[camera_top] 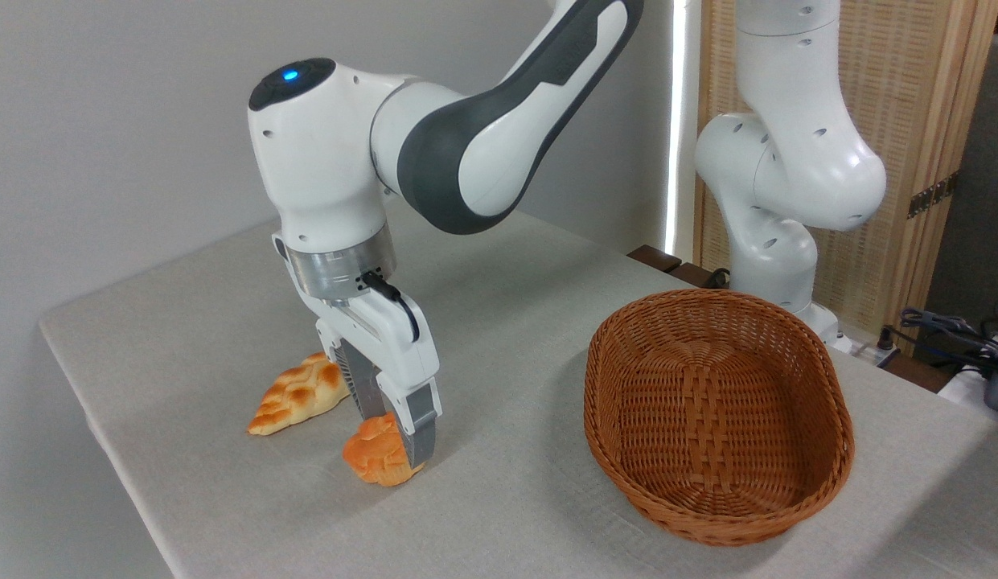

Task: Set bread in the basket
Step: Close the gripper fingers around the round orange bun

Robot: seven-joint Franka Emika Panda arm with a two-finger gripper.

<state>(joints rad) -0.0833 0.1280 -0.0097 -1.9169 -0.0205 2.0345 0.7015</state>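
Gripper [396, 438] straddles bun [375, 461] on table [507, 498], fingers apparently not clenched. Risk: off-centre pinch tips bun toward braided loaf [297, 396]; basket [717, 414] well apart.

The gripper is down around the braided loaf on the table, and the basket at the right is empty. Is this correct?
Not quite. The camera view shows the gripper down around the round bun, not the braided loaf, which lies apart behind it. The basket at the right is empty, as you say.
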